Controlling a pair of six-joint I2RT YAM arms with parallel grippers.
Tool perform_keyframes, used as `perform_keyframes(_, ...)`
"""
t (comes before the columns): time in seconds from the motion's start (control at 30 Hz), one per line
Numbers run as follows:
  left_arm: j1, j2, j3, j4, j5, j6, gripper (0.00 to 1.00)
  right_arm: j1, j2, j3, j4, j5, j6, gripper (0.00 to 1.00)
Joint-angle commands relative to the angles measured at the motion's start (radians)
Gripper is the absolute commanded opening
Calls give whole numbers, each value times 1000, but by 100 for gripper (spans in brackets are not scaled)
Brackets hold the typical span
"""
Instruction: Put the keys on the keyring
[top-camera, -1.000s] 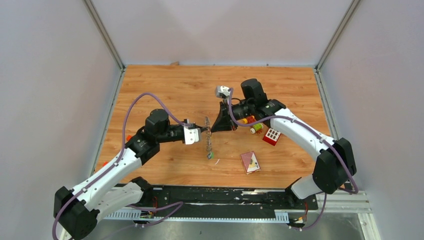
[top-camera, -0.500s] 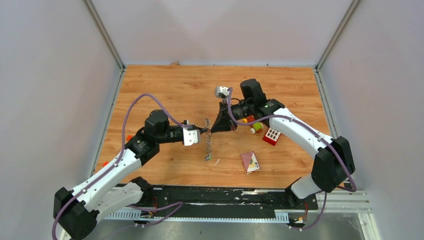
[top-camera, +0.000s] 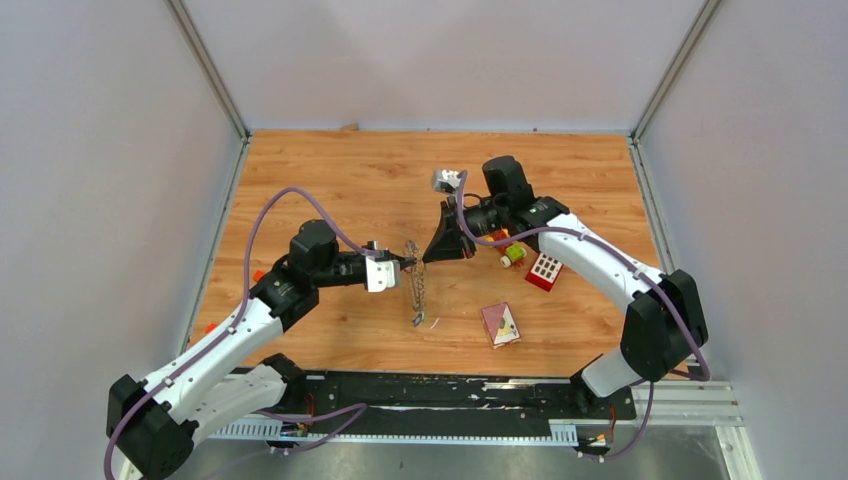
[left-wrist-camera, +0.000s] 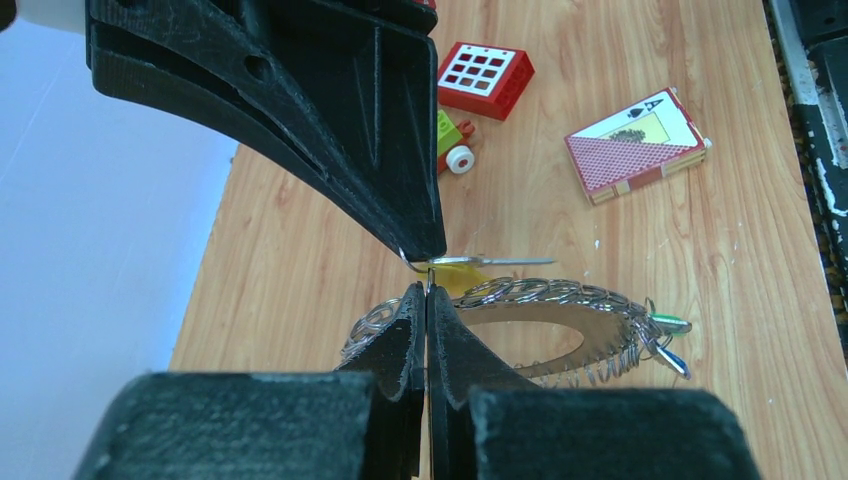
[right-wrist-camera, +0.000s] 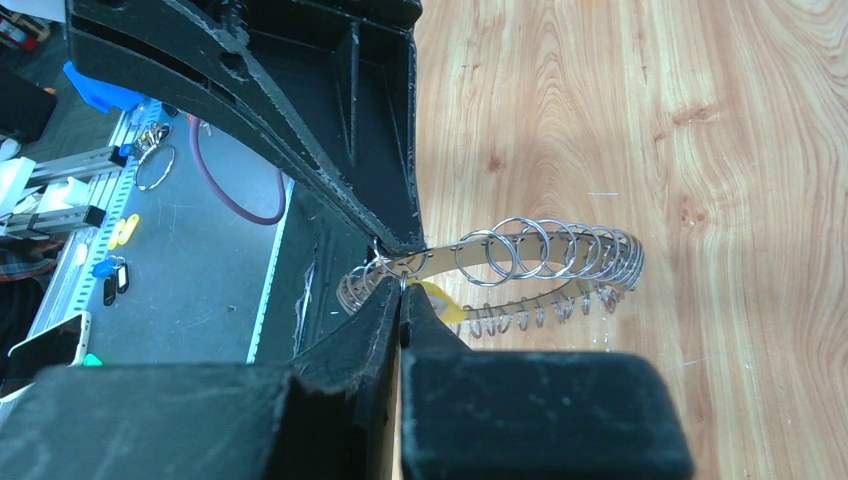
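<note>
Wooden table (top-camera: 330, 180), mid-frame: my left hand (top-camera: 404, 262) clamps the keyring (top-camera: 417, 295), my right hand (top-camera: 428, 259) pinches a yellow-tagged key (left-wrist-camera: 482, 262). Threading step; next demands fine alignment.

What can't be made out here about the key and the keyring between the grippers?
- Whether the yellow-tagged key is threaded onto the keyring: in both wrist views, the tips of the left gripper and right gripper cover the joint.
- Single keys on the ring: in the top view it is edge-on and too small.
- The toy: in the left wrist view it is mostly behind the right gripper.
</note>
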Motion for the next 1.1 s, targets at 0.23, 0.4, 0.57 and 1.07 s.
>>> perform_keyframes(0.23, -3, -19, 6, 66, 0, -20, 0, -2, 12, 14, 38, -54, 8, 0)
perform_keyframes(0.4, -3, -18, 2, 66, -8, -3, 0, -4, -4, 12, 35, -33, -1, 0)
perform_keyframes(0.57, -4, -29, -2, 54, -26, 17, 0, -22, -36, 13, 14, -12, -30, 0)
perform_keyframes(1.07, -3, 7, 44, 28, -43, 54, 0, -27, -33, -16, 20, -67, -38, 0)
